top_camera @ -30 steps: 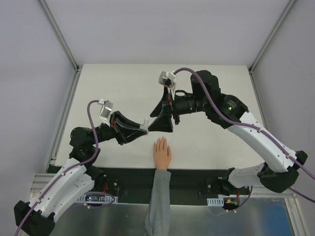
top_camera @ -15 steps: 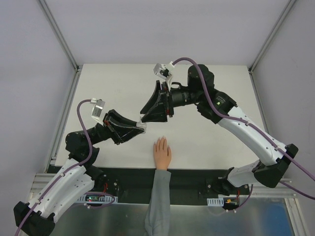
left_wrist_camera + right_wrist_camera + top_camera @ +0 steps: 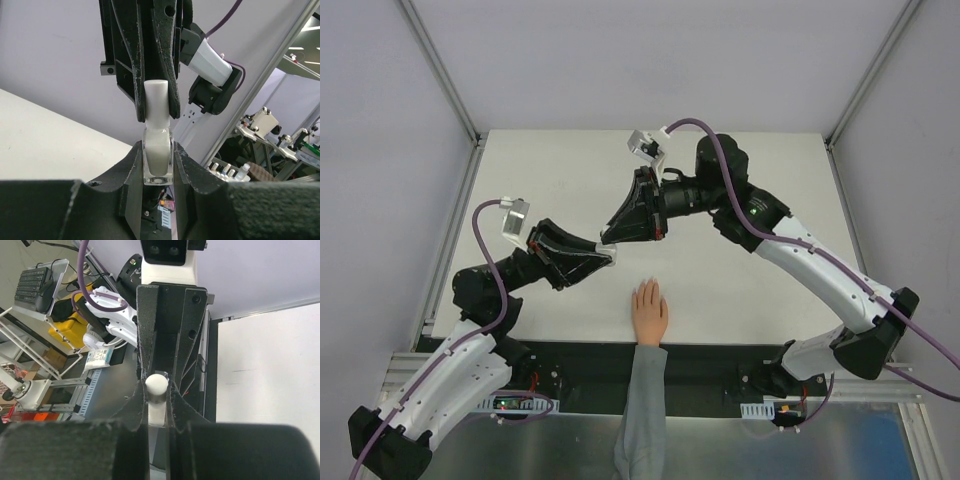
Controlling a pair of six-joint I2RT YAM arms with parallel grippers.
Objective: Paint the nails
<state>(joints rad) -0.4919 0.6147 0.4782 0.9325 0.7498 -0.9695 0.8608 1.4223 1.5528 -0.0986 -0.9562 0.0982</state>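
White worktop, seen from above: one mannequin hand lies palm down at the middle of the near edge, its grey sleeve running off that edge. The nails at its fingertips are too small to count. The two grippers meet in the air above the worktop, towards its left edge from the fingers. The left gripper is clamped on the one small bottle.

Left wrist view: the bottle is pinched upright between the left gripper's own fingers. The right gripper is closed on its single white cap.

Right wrist view: the right gripper squeezes the cap end-on.

The step looks to be opening the polish. Next, the cap likely needs twisting and drawing straight off while the left grip holds firm.
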